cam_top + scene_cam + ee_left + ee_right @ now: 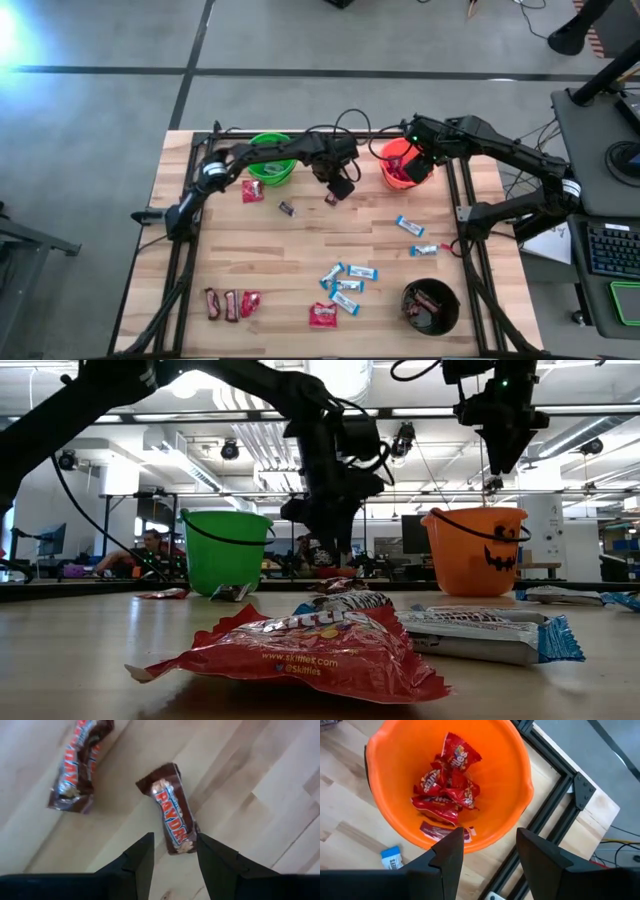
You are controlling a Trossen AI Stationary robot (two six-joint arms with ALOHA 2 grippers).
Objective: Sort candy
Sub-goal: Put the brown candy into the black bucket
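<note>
My left gripper (175, 840) (338, 188) is open, low over the middle of the table. Its fingers stand on either side of one end of a dark brown bar (170, 805) (331, 200) that lies flat on the wood. A second brown bar (75, 765) (287, 208) lies beside it. My right gripper (490, 832) (410, 165) (500, 460) is open and empty, above the orange bucket (520, 765) (475, 550), which holds several red packets (445, 790). More candy lies scattered: light-blue-and-white bars (345, 285), red packets (323, 315) and brown bars (221, 304).
A green bucket (271, 160) stands at the far side, left of the orange one. A black bucket (430, 307) with dark bars in it stands at the near right. A red packet (253, 190) lies near the green bucket. Black frame rails (465, 215) run along both table sides.
</note>
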